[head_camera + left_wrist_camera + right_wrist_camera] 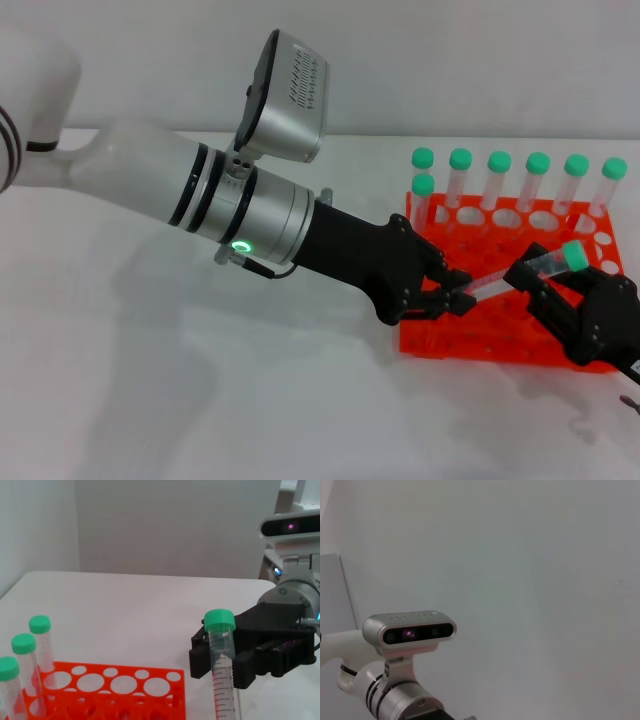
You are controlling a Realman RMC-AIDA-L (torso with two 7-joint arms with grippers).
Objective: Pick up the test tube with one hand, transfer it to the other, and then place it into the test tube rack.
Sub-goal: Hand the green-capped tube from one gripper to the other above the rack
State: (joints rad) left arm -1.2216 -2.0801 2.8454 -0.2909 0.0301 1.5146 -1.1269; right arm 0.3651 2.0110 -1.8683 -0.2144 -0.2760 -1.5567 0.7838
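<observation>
Handover of the test tube above the rack

The right pincer (545,285) is reaching around the capped end of the test tube (520,273); it is clenched. The left pincer (455,290) is grasping the tube's lower end over the orange test tube rack (455,335). The left should be releasing only once the right is gripping firmly. Seven capped tubes (500,180) are standing behind.

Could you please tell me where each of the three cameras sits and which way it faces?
Head: above, looking down at the test tube rack; left gripper and right gripper both hold the test tube.
Left wrist: looks along the tube to the right gripper.
Right wrist: faces the wall; shows the left wrist camera.
Head and left wrist share the tube, rack, right gripper.
</observation>
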